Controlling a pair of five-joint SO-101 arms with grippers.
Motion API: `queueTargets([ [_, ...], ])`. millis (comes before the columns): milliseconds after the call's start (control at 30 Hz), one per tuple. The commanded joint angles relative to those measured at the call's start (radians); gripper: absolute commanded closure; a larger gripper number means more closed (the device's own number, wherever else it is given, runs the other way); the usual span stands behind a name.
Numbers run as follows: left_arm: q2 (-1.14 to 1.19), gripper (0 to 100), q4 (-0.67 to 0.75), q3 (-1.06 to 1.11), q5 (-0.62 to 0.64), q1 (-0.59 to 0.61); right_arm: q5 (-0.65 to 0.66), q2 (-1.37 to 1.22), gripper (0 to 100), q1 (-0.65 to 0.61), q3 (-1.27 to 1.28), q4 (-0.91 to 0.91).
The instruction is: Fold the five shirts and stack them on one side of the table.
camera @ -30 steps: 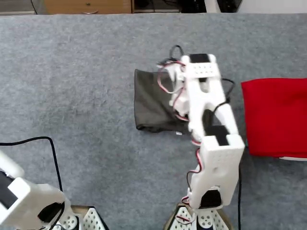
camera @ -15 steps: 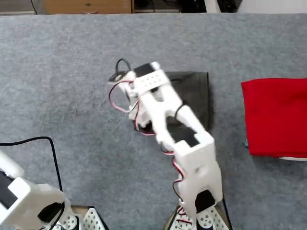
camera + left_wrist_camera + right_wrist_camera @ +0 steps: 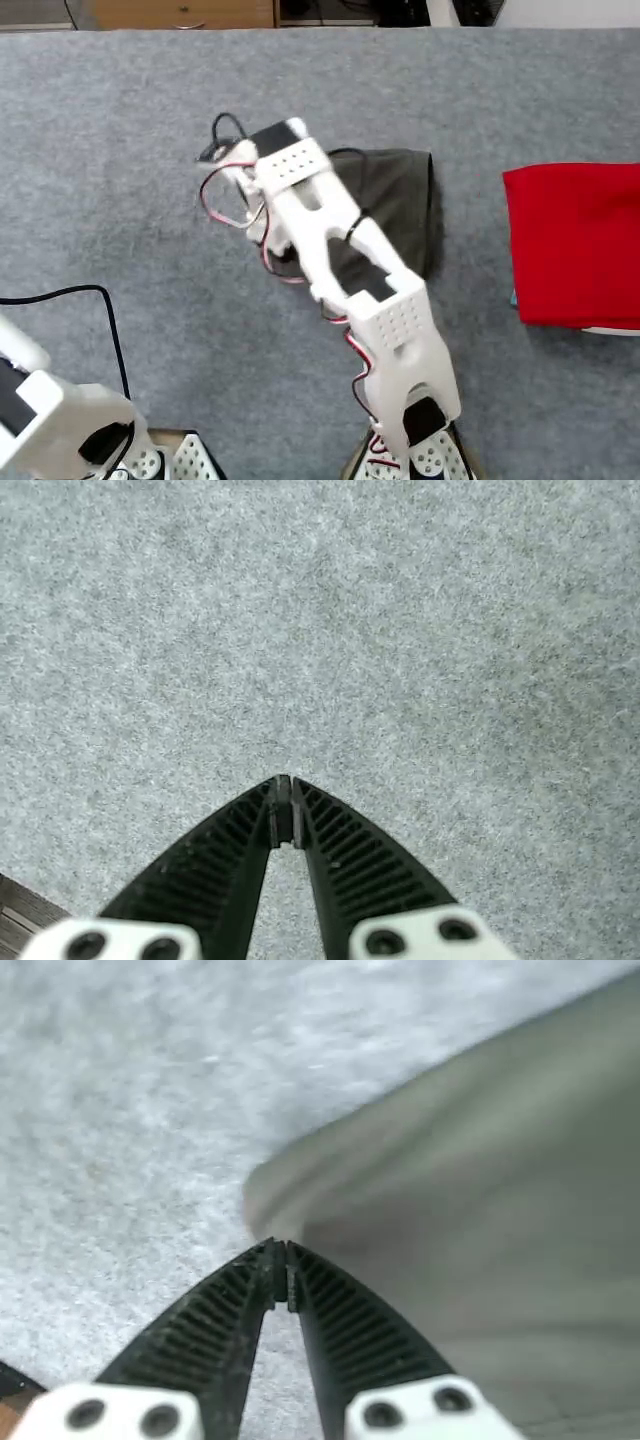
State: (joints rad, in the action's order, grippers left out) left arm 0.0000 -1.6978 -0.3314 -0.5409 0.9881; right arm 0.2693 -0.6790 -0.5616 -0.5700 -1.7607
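Note:
A dark olive shirt point(image 3: 400, 200) lies flat near the middle of the grey table, partly covered by my right arm point(image 3: 330, 240), which stretches over it toward its left side. In the right wrist view my right gripper point(image 3: 281, 1260) is shut, its tips at the edge of the dark shirt point(image 3: 480, 1180), with no cloth seen between them. A folded red shirt point(image 3: 580, 245) lies at the table's right edge. My left gripper point(image 3: 283, 815) is shut over bare carpet; the left arm point(image 3: 50, 420) sits at the near left corner.
A black cable point(image 3: 100, 310) curves over the carpet by the left arm. Something white point(image 3: 610, 330) peeks from under the red shirt. Wooden furniture point(image 3: 180, 12) stands beyond the far edge. Bare grey carpet point(image 3: 130, 150) spreads over the table's left half.
My right arm has swung left across the dark shirt, from its right side to its left edge. The shirt's right part now shows. The left arm has kept still.

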Motion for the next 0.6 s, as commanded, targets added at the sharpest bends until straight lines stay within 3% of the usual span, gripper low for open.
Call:
queueTargets([
  [0,-0.044,98,0.005,-0.040,-0.006,0.011,-0.005,0.093,99.6,0.079,-0.065,-0.023],
  [200,-0.042,98,0.005,-0.040,-0.006,0.008,-0.003,0.140,99.0,0.257,-0.082,-0.008],
  [333,-0.041,98,0.005,-0.040,-0.006,-0.002,-0.031,0.140,86.1,0.320,-0.104,0.005],
  [567,-0.041,98,0.005,-0.020,-0.006,-0.028,-0.350,0.085,66.3,0.381,-0.125,0.106],
])
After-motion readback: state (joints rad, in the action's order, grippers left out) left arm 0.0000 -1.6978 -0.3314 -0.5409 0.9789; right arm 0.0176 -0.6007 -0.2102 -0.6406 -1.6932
